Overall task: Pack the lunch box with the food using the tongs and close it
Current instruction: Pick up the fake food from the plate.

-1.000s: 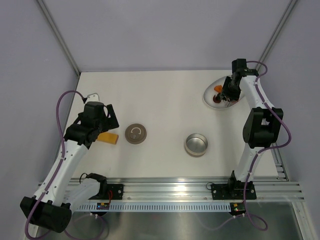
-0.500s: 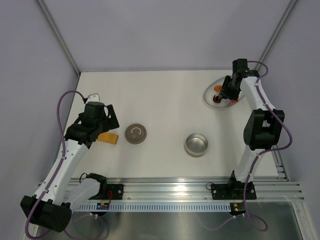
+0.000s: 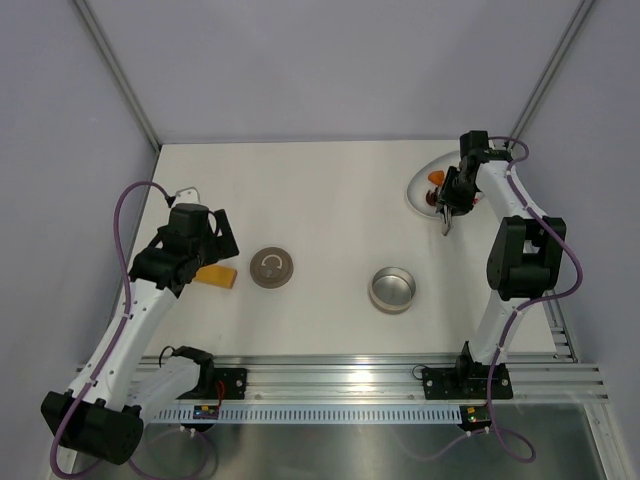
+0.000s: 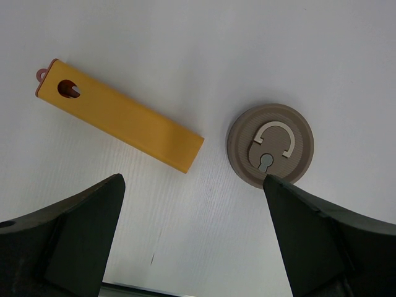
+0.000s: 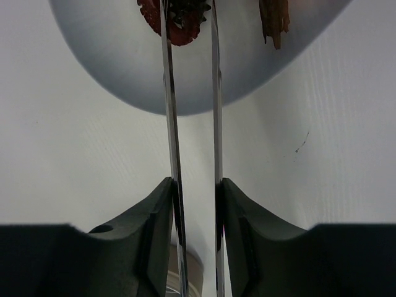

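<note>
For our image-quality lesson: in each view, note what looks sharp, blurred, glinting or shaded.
Top external: soft even light, the lunch box glints. Left wrist: lid and orange block sharp, near fingers blurred. Right wrist: tongs gleam, plate shaded grey.

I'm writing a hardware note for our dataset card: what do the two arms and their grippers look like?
The left arm and right arm share one build: white links, black joint housings, black bases on a silver slotted rail. A purple cable loops along each. The left gripper and right gripper have broad matt-black tapered fingers.
</note>
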`<act>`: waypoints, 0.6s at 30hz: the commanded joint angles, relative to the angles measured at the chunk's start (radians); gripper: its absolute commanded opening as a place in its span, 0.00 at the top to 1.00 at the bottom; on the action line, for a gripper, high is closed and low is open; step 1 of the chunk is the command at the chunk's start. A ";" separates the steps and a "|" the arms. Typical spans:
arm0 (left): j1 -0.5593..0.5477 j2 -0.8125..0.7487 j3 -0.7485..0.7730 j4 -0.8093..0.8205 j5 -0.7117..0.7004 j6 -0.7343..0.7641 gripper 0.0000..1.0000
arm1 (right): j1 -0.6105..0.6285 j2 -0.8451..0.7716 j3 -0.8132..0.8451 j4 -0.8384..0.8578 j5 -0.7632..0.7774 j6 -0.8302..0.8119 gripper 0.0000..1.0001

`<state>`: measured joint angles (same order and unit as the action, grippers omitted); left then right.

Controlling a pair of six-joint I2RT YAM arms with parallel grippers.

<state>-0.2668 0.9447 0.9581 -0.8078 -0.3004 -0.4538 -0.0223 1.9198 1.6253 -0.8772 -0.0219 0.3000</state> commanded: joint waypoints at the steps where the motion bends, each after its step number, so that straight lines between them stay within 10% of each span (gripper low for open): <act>1: -0.003 -0.017 -0.001 0.035 0.009 -0.009 0.01 | -0.004 -0.038 0.011 0.049 -0.004 0.010 0.60; 18: -0.078 0.025 0.025 0.053 0.142 0.009 0.01 | -0.004 -0.131 0.047 0.023 0.050 0.002 0.72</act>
<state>-0.2832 0.9451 0.9546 -0.8074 -0.2550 -0.4599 -0.0223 1.8431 1.6291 -0.8680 0.0021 0.3031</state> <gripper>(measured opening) 0.988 0.367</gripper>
